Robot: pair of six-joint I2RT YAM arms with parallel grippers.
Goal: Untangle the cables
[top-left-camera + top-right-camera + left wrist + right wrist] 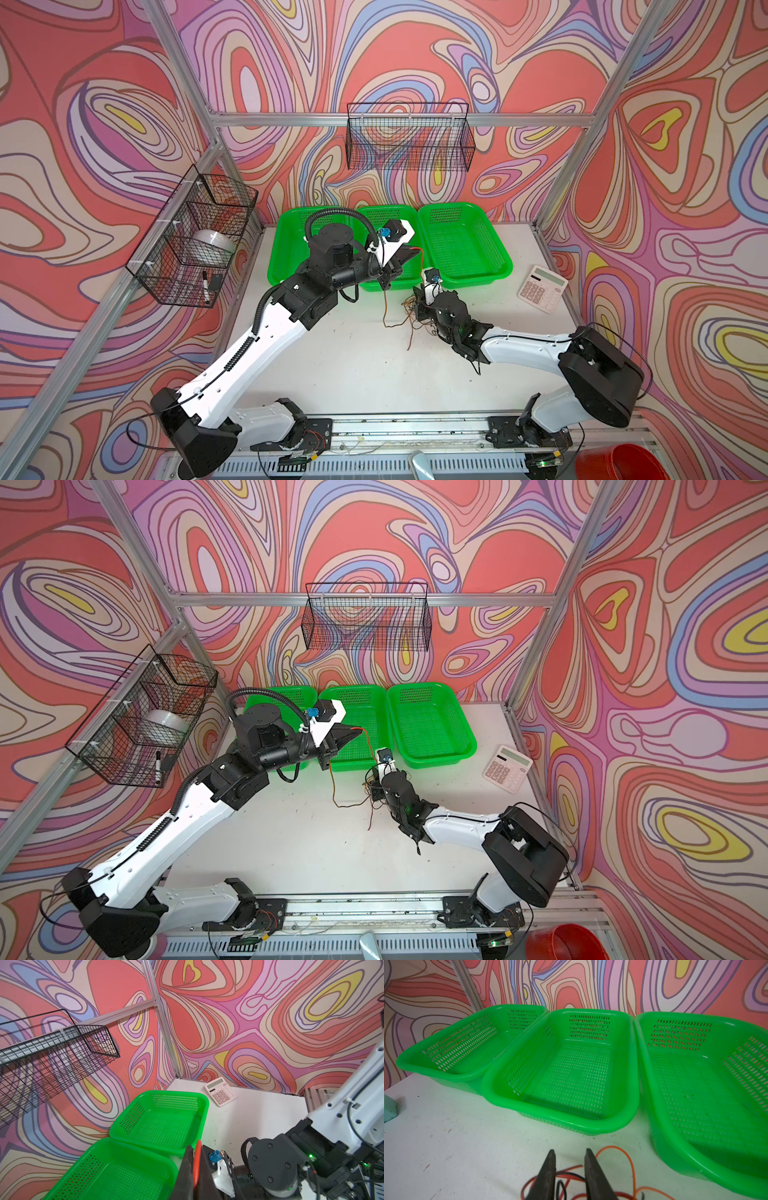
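Left end effector (410, 251) pinches orange cable (196, 1157) over basket (571, 1122) edge; right end effector (570, 1151) spread.

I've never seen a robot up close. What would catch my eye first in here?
Probably the swirling pink, red and lilac patterned walls all around, then the three bright green perforated plastic baskets lined up at the back of the white table. After that, the left hand above the middle basket, pinching a thin orange wire, while the open right hand sits over a tangle of thin orange, dark red and black wires.
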